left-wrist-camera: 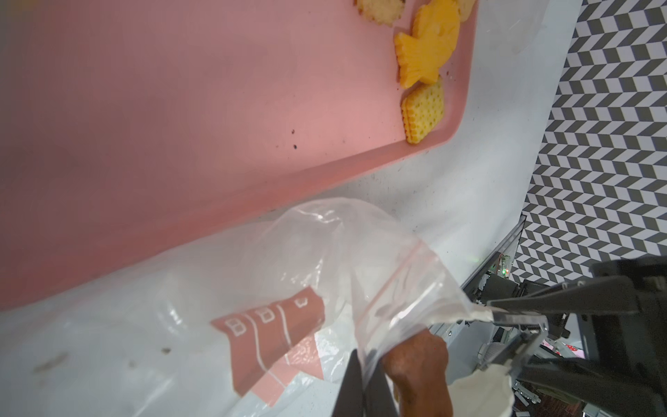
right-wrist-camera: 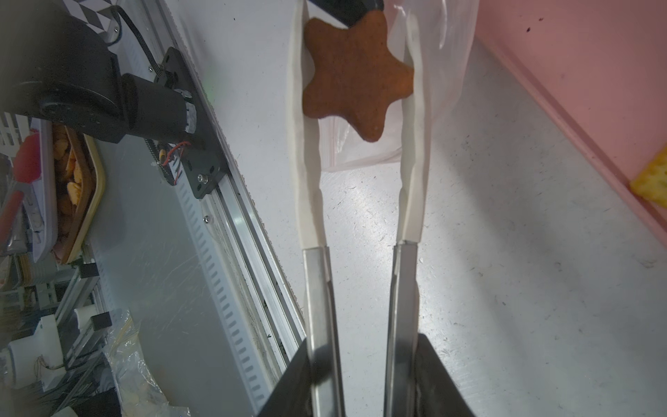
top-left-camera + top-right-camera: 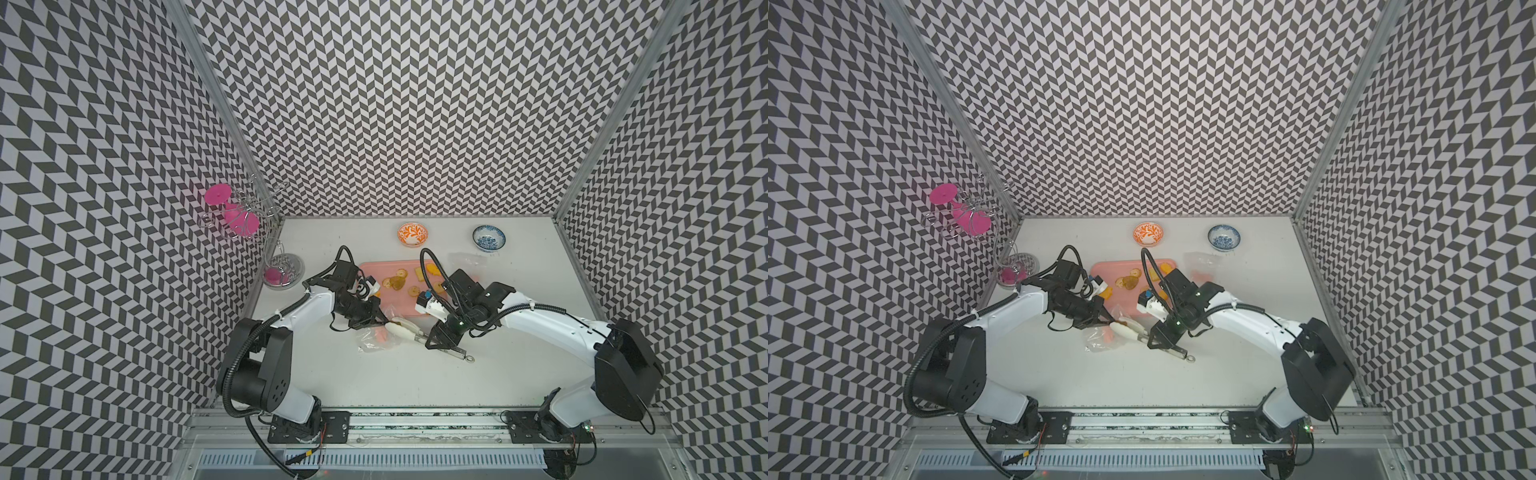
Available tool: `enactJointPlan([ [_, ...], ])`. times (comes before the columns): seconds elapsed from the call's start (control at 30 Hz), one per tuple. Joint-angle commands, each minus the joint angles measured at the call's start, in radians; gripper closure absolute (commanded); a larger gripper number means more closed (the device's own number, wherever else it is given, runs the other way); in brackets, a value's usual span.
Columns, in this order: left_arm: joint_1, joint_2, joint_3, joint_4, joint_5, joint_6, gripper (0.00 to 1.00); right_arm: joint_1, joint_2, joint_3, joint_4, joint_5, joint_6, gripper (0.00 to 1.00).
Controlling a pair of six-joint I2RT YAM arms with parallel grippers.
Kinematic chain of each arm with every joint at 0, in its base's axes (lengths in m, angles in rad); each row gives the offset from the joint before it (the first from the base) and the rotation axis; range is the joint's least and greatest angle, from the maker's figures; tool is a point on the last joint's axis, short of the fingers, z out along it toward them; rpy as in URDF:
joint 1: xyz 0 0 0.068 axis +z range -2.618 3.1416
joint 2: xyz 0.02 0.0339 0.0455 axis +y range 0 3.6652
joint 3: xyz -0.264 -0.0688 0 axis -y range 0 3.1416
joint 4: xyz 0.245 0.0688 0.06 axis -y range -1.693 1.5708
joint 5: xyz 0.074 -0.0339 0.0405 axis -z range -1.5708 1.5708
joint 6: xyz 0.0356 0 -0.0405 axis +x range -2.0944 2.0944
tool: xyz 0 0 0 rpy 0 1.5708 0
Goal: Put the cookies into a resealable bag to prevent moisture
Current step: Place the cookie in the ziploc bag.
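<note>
Reaching in from 7 o'clock of the table (image 3: pixel 415 382), the left arm folds at its elbow and sends its forearm up toward the pink tray (image 3: pixel 374 270). Its wrist then turns so the left gripper (image 3: pixel 383 321) points toward 4 o'clock. Its fingers (image 1: pixel 348 390) are pressed together on the rim of the clear resealable bag (image 1: pixel 325 252), holding one lip raised just by the zip strip.

The right arm comes from 5 o'clock, its forearm running toward 10 o'clock over the tray's near corner and its wrist bent down toward 7 o'clock. The right gripper (image 3: pixel 434 340) is clamped across the metal arms of a pair of tongs (image 2: pixel 315 289), a dark finger (image 2: pixel 433 390) on each side. The tongs' white tips pinch the dark brown star cookie (image 2: pixel 355 72) by its edges, flat face to the wrist camera. The star sits right at the bag's mouth, beside the left fingers. Whether it has passed the rim I cannot tell.

The bag lies crumpled at 7 o'clock of the tray, touching its edge. The remaining cookies (image 3: pixel 399 282) lie on the tray, among them a yellow fish (image 1: pixel 429 43) and a square biscuit (image 1: pixel 424 112) in one corner.

An orange bowl (image 3: pixel 412 233) stands at 12 o'clock of the tray and a blue bowl (image 3: pixel 488 238) at 2 o'clock.
</note>
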Motion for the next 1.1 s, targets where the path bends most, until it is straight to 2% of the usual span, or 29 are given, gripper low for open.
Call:
enactJointPlan([
  [0.0,0.006,-0.027,-0.011,-0.036,0.003,0.034,1.0,-0.005,0.003,0.017,0.044,-0.024,-0.004,0.65],
  [0.07,0.004,-0.033,-0.018,-0.034,0.005,0.035,1.0,-0.005,0.004,0.022,0.049,-0.03,0.002,0.59],
  [0.47,0.004,-0.041,-0.03,-0.016,0.05,0.031,1.0,-0.011,-0.01,0.06,0.046,-0.007,0.022,0.46],
  [0.7,0.005,-0.057,-0.037,-0.012,0.081,0.025,1.0,-0.048,-0.06,0.098,-0.001,0.006,0.021,0.47],
  [0.9,0.01,-0.106,-0.047,-0.018,0.141,0.008,1.0,-0.129,-0.141,0.139,-0.043,0.023,0.023,0.49],
  [1.07,0.012,-0.132,-0.019,-0.014,0.154,-0.009,1.0,-0.159,-0.151,0.17,-0.107,0.132,-0.01,0.51],
])
